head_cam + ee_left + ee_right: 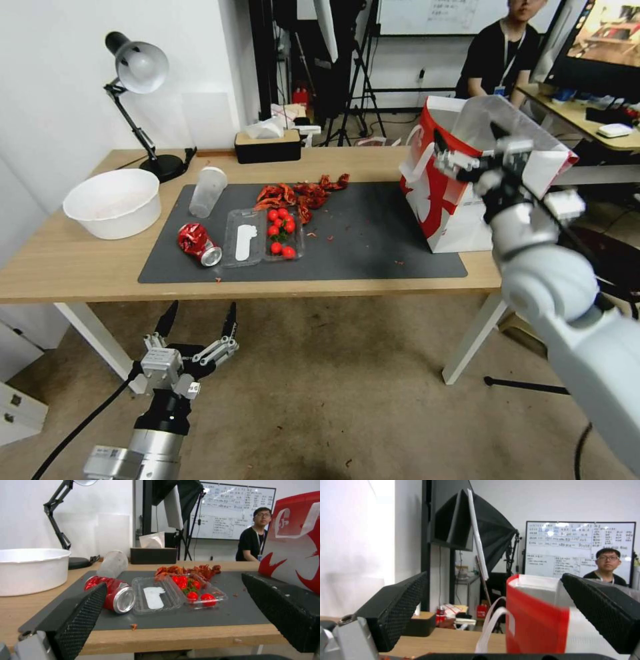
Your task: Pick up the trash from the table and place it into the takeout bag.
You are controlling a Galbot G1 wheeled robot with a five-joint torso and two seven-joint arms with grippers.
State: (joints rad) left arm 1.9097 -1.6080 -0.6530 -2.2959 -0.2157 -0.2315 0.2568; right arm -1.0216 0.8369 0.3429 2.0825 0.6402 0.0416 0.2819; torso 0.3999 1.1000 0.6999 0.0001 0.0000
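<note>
Trash, a crushed red can [198, 243], lies beside a clear tray [263, 237]; both grippers' fingers spread, empty.

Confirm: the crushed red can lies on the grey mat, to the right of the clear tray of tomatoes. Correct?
Not quite. In the head view the can lies on the mat, but to the left of the tray, not the right.
</note>
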